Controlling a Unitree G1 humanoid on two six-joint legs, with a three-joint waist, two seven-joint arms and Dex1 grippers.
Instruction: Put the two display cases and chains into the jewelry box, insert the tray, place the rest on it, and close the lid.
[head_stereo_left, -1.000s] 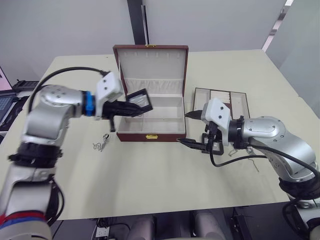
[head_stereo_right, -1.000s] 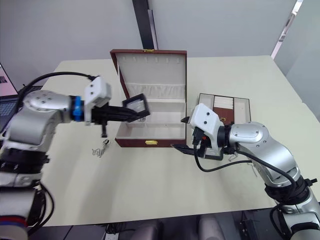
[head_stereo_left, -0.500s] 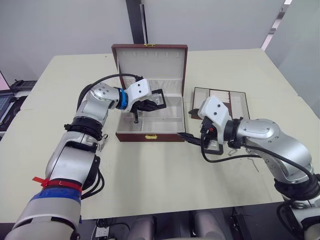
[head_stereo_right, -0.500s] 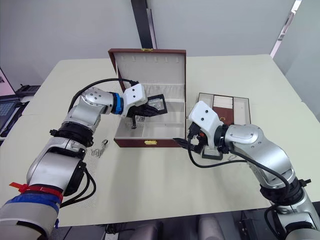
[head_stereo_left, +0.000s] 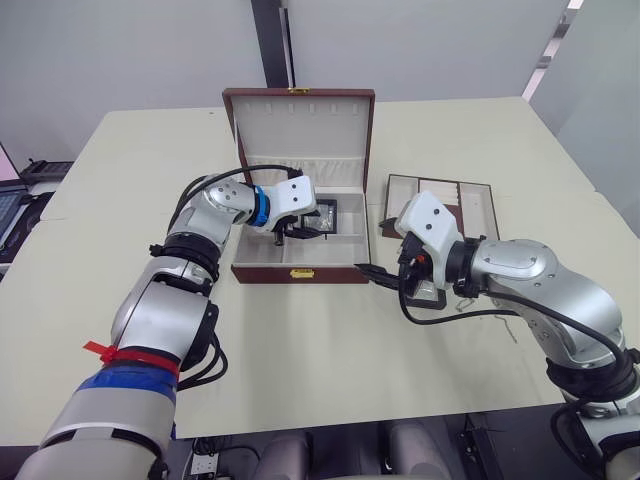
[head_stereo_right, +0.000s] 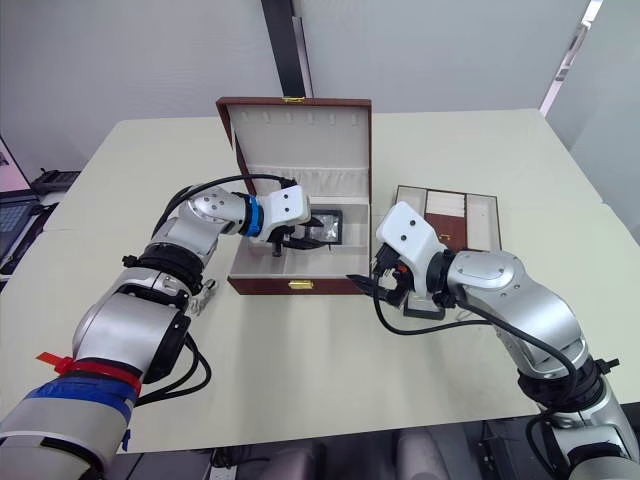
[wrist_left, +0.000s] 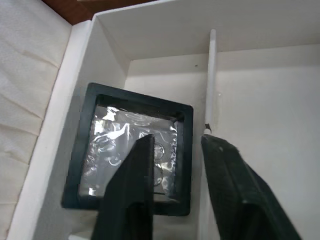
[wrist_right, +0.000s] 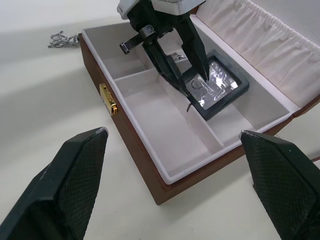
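Jewelry box (head_stereo_right: 300, 255): you are seating the first display case (wrist_left: 132, 160).
Left gripper (wrist_left: 175, 150) standing narrowly parted over it; right gripper (wrist_right: 175, 165) hanging wide, empty; tray (head_stereo_right: 455, 212) waiting.

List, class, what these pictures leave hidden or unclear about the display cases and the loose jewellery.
- Second display case: head views, mostly behind the right gripper.
- Small chain left of the jewelry box: too small to identify.
- First display case: left wrist view, its jewellery lost in glare.
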